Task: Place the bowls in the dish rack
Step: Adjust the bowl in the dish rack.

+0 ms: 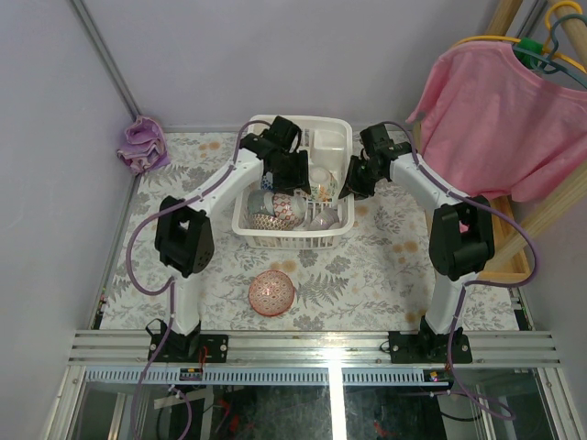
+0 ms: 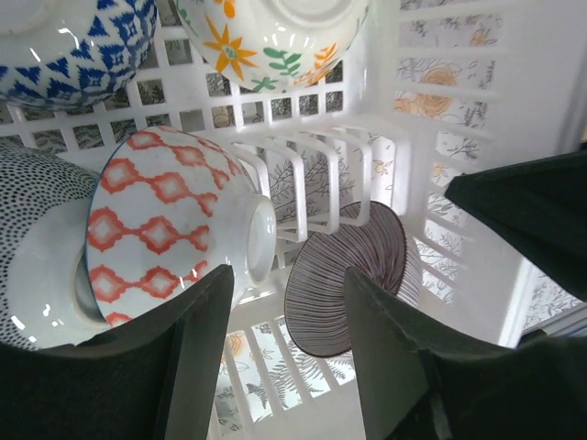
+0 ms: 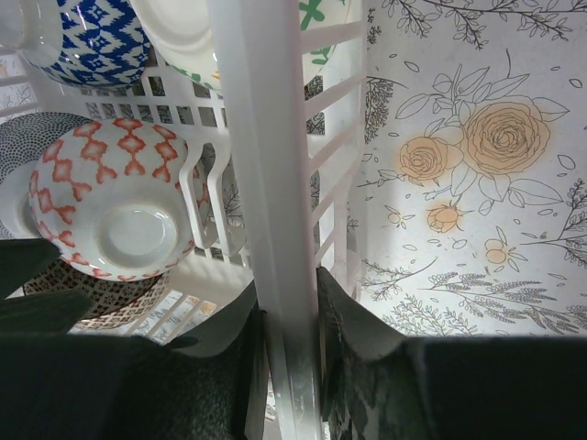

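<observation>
1. Hanging the left hand (image 2: 284, 270) above the dish rack (image 1: 293, 241), jaws standing about half apart and gripping nothing.
2. Facing a dark striped bowl (image 2: 344, 266) just ahead of the fingertips, propped on its edge against the rack's ribs and clear of the finger on the view's left.
3. Pinching the rack's right wall in the right hand (image 3: 286, 284), jaws narrow on the white rim bar, apparently steadying the rack.
4. Noting the other racked bowls around the left hand: a red-diamond bowl (image 2: 165, 220) just beside one finger, foot turned toward the striped bowl, with a blue-and-white bowl (image 2: 73, 46) and a flower bowl (image 2: 266, 37) farther ahead.
5. Finding one red bowl (image 1: 271, 293) out on the tabletop (image 1: 367, 275), behind the left hand, back toward the arm bases and well apart from the rack's near wall.
6. Judging it nearer the left arm than the right, whose hand is busy anyway.
7. Reading it as sitting flat, axis upright, round and so lacking any long axis; not telling from overhead whether mouth up or down.
8. Expecting the next reach to mean drawing the left hand backward, then coming down over the rim.
</observation>
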`<state>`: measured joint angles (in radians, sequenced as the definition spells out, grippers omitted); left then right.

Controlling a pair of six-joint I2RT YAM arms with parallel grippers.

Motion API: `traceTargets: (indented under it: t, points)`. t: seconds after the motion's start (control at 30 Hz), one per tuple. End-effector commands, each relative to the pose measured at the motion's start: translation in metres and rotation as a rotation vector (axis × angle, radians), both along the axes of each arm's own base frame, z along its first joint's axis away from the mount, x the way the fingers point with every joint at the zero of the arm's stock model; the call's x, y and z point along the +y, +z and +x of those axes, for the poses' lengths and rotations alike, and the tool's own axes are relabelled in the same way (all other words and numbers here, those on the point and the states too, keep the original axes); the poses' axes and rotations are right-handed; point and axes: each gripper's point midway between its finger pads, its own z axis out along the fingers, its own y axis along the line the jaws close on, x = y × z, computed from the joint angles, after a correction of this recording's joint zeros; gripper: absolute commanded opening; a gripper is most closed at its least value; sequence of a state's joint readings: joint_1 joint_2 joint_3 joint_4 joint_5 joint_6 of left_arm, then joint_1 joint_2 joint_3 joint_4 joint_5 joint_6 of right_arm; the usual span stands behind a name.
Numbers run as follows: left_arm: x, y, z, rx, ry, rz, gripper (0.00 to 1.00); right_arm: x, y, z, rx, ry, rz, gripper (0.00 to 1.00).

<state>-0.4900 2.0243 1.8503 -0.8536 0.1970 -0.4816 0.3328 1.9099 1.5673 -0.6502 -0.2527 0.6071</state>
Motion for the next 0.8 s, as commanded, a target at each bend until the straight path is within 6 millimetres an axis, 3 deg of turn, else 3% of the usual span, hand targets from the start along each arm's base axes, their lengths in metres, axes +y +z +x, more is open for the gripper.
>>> traceTargets:
  t: [0.0, 0.33, 0.63, 0.77]
  points:
    - [0.005, 0.039, 0.007, -0.061, 0.023, -0.011, 0.52, -0.012, -0.034, -0.001, 0.046, -0.068, -0.081, 0.19]
    - [0.011, 0.078, -0.002, -0.08, 0.055, -0.059, 0.53, -0.01, -0.014, 0.002, 0.003, -0.055, -0.059, 0.6]
    - [0.016, 0.1, -0.035, -0.053, 0.032, -0.11, 0.54, -0.012, 0.022, 0.008, -0.063, -0.067, -0.053, 0.8]
    - [0.013, 0.109, -0.046, -0.047, -0.013, -0.144, 0.54, -0.014, 0.045, 0.01, -0.102, -0.072, -0.055, 0.83]
